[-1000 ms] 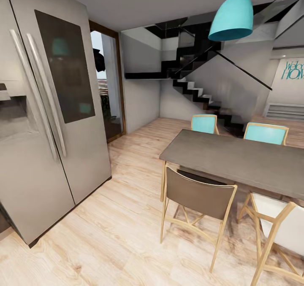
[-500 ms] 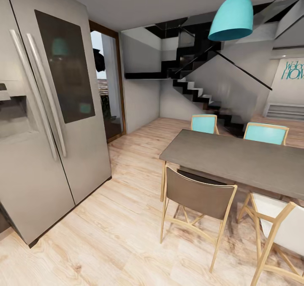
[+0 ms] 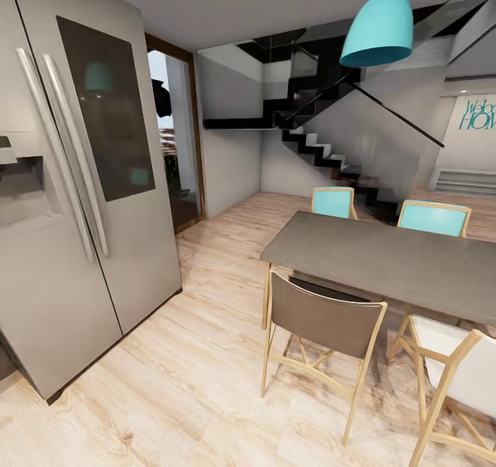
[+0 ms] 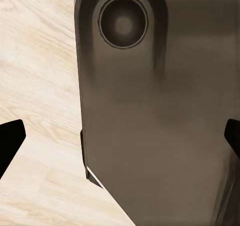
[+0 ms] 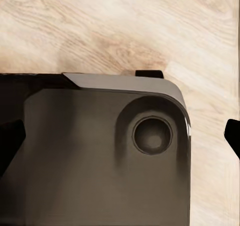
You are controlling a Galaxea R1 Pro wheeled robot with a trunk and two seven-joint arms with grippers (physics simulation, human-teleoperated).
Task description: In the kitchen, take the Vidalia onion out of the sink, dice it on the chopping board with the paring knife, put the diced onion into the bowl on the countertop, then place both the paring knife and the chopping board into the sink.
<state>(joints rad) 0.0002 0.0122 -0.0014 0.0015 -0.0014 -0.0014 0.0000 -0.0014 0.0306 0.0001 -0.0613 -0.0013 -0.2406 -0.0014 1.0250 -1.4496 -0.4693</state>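
from the head camera i see a tall steel refrigerator on my left, its two long vertical handles side by side and a dark glass panel on the farther door. beside it a wood-framed doorway opens to a dim space. pale wooden floor runs across the room. on my right stands a grey dining table with a brown-backed chair pushed against its near edge, two turquoise chairs on the far side and a white-seated chair at the near right corner. a turquoise pendant lamp hangs above the table, and a black staircase climbs the far wall. i see none of the onion, board, knife, bowl or sink here.

in the left wrist camera, the left gripper shows dark fingertips at opposite edges, spread wide, nothing between them; below lies the robot's dark base over the floor. in the right wrist camera, the right gripper is likewise spread wide and empty, its fingertips at the frame's edges, above the same base and floorboards.
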